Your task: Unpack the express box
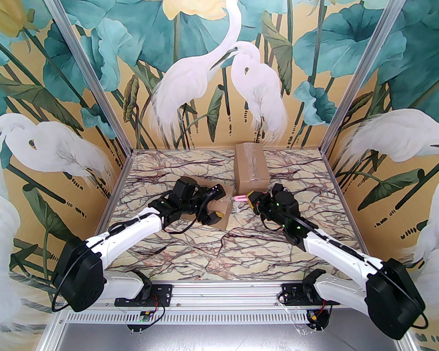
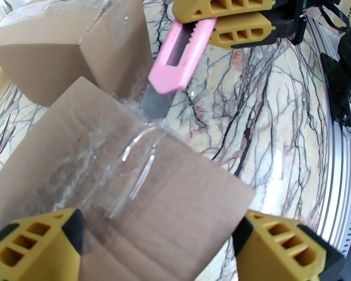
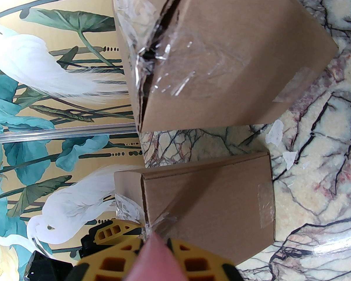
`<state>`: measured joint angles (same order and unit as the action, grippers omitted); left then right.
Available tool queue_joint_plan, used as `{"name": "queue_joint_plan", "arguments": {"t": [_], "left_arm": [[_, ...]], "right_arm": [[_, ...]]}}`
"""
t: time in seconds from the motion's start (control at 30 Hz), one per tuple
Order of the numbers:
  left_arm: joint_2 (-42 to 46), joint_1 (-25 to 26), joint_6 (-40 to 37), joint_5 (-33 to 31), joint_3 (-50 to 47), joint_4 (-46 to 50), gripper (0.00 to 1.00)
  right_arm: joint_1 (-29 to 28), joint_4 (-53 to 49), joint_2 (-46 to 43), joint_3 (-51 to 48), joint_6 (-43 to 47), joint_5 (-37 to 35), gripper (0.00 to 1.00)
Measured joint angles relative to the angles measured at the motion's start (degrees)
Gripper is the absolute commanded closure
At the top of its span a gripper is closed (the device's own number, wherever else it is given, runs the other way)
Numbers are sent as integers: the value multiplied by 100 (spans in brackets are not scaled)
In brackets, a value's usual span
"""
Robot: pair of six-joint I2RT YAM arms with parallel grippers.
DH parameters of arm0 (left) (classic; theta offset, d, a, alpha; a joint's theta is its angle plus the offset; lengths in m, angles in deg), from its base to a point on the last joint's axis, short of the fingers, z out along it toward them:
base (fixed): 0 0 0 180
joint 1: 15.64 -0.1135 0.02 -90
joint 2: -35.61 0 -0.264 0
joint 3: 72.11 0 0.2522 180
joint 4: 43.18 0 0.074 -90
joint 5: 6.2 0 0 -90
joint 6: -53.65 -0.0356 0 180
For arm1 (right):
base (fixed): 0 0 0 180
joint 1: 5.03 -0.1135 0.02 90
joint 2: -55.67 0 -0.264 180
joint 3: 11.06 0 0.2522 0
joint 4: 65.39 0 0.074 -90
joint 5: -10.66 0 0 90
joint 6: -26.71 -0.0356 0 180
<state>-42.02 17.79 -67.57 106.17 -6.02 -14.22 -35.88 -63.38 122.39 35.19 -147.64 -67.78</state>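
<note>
A small taped cardboard express box [image 1: 222, 210] [image 2: 120, 171] [image 3: 210, 198] lies on the marble table. My left gripper [image 1: 219, 204] [image 2: 159, 224] is over its near end with jaws wide apart, one finger [image 2: 35, 244] above the top and the other [image 2: 283, 244] by the right edge. Whether they press on the box I cannot tell. My right gripper [image 1: 252, 198] [image 2: 199, 22] [image 3: 155, 244] is shut on a pink utility knife [image 1: 239, 197] [image 2: 178, 60] [image 3: 155, 259]. The extended blade [image 2: 156, 104] touches the clear tape at the box's right top edge.
A larger cardboard box [image 1: 250, 170] [image 2: 61, 39] [image 3: 222, 54] stands just behind, its taped top seam split open. Small tape scraps [image 3: 275, 130] lie on the marble beside it. Painted walls enclose the table on three sides.
</note>
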Motion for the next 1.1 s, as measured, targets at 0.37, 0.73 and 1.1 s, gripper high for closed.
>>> {"name": "queue_joint_plan", "arguments": {"t": [0.37,0.73,1.1], "left_arm": [[-7,72,168,-177,0,-109,14],[-109,116,472,-527,20,-369,14],[-125,2,428,-310,120,-184,14]], "right_arm": [[-22,153,262,146,192,-35,100],[-22,890,684,122,39,-101,100],[-28,927,431,-79,39,7,100]]}}
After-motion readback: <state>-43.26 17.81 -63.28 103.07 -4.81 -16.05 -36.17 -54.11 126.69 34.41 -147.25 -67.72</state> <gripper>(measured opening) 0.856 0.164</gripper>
